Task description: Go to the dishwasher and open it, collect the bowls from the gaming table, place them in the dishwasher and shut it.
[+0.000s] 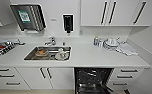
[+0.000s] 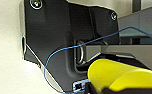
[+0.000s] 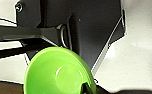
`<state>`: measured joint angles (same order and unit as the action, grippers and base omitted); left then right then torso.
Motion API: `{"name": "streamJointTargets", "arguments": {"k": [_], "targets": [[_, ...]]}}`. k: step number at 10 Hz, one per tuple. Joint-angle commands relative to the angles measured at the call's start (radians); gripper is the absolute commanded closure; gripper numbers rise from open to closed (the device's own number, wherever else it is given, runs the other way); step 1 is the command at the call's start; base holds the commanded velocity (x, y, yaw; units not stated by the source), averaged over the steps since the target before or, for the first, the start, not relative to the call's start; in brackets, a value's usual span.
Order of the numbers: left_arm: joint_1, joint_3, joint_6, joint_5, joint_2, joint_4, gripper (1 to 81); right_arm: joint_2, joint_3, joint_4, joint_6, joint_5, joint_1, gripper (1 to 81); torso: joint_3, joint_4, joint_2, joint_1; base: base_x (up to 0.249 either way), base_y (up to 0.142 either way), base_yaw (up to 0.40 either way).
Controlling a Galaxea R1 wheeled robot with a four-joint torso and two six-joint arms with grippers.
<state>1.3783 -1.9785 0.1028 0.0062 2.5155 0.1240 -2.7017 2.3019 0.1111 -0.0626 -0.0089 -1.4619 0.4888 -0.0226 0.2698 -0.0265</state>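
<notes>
Ahead of you the dishwasher [image 1: 92,81] stands open under the counter [image 1: 87,56], right of the sink [image 1: 48,53]; stacked plates [image 1: 111,43] sit on the counter toward its right end.

The head camera sits high and looks forward and down at a white kitchen counter [image 1: 92,56], square-on, from a moderate standoff. Its frame spans from the wall cupboards [image 1: 112,12] at the top to the open dishwasher [image 1: 93,80] at the lower edge, with the sink [image 1: 29,57] left of centre.

The left wrist camera looks along its own arm at very close range. A yellow bowl [image 2: 122,77] sits immediately before the lens, seen from outside.

The right wrist camera is equally close. It looks into the hollow of a green bowl [image 3: 59,72].

Both wrist views share the robot's dark body plate and pale floor.
</notes>
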Motion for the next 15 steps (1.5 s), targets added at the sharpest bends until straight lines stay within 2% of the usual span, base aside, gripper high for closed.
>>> {"name": "streamJointTargets", "arguments": {"k": [1,3,6,8,10,13,14,15], "targets": [[-0.098,0.087,-0.037,0.067,-0.118,0.014,81.1,0.027,-0.015,0.002,0.000,-0.069,0.025,81.1,0.000,0.000,0.000,0.000,0.000,0.000,0.000],[-0.181,0.098,-0.044,0.092,-0.141,0.042,81.1,0.027,-0.016,0.006,0.000,-0.066,0.028,81.1,0.001,0.000,0.000,0.000,0.000,0.000,0.000],[-0.293,0.130,-0.046,0.182,-0.156,0.060,81.1,0.027,-0.021,0.006,0.000,-0.063,0.027,81.1,0.002,0.000,-0.001,0.000,0.000,0.000,0.000],[-0.366,0.144,-0.046,0.224,-0.162,0.062,81.1,0.033,-0.041,0.004,0.000,-0.063,0.028,81.1,0.097,0.000,-0.001,0.000,0.000,0.000,0.000],[-0.455,0.194,-0.049,0.274,-0.196,0.065,81.1,0.040,-0.053,0.004,0.000,-0.060,0.027,81.1,0.132,0.000,-0.001,0.000,0.000,0.000,0.000],[-0.606,0.242,-0.084,0.388,-0.214,0.069,81.1,0.047,-0.067,0.006,0.000,-0.060,0.027,81.1,0.222,0.000,-0.001,-0.001,0.000,0.000,0.000],[-0.644,0.254,-0.103,0.406,-0.217,0.068,81.1,0.052,-0.073,0.006,0.000,-0.060,0.028,81.1,0.174,0.000,-0.002,-0.001,0.000,0.000,0.000],[-0.688,0.271,-0.113,0.426,-0.217,0.068,81.1,0.056,-0.075,0.007,0.000,-0.060,0.028,81.1,0.194,0.000,-0.002,-0.002,0.000,0.000,0.000]]}}
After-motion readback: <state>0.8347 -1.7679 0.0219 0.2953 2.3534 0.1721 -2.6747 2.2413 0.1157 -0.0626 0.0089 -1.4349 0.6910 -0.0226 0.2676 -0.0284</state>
